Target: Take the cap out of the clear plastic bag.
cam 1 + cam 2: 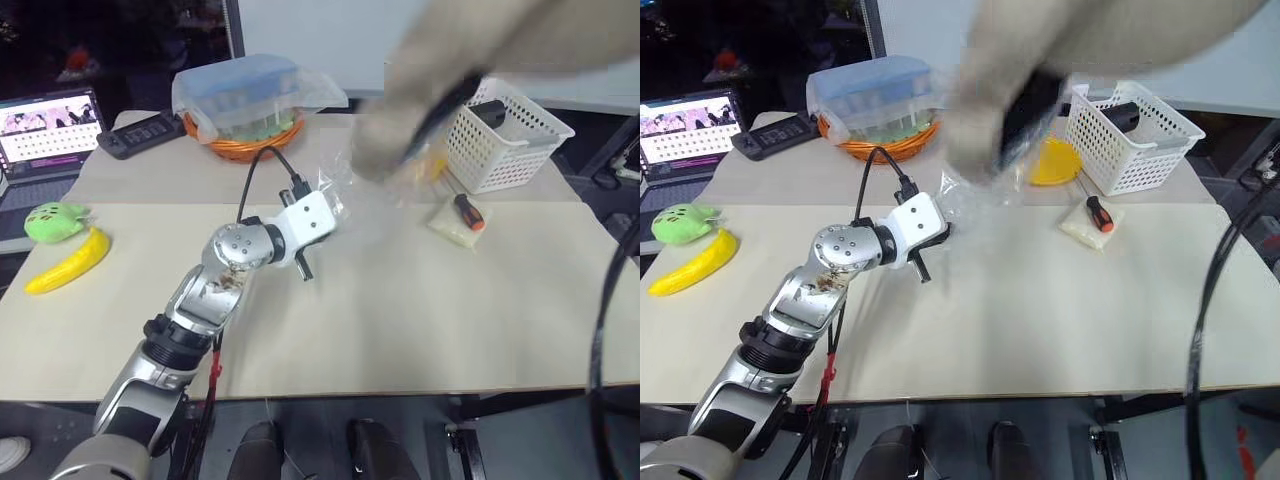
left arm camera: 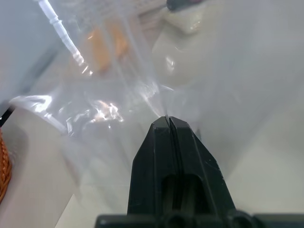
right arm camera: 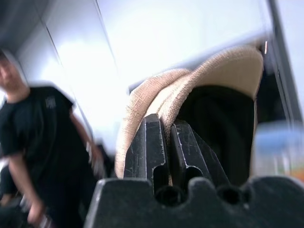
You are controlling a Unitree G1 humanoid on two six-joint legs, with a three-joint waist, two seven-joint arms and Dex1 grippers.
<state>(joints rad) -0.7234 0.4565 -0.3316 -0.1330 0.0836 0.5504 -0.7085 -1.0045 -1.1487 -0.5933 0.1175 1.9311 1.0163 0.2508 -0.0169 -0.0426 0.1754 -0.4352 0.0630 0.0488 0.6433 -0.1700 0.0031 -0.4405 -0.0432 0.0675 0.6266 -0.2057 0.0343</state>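
Observation:
The beige-tan cap hangs in the air, high over the right half of the table, and shows as a motion-blurred beige shape. My right gripper is shut on its fabric edge. The clear plastic bag is crinkled, lies low over the middle of the table and sits below the cap. My left gripper is shut on a fold of the bag's film, beyond the white wrist.
A white basket stands at the back right, with a yellow plate beside it. A screwdriver lies on a white packet. An orange basket holding a blue-lidded tub is at the back. A banana, green plush and laptop are on the left. A person stands nearby.

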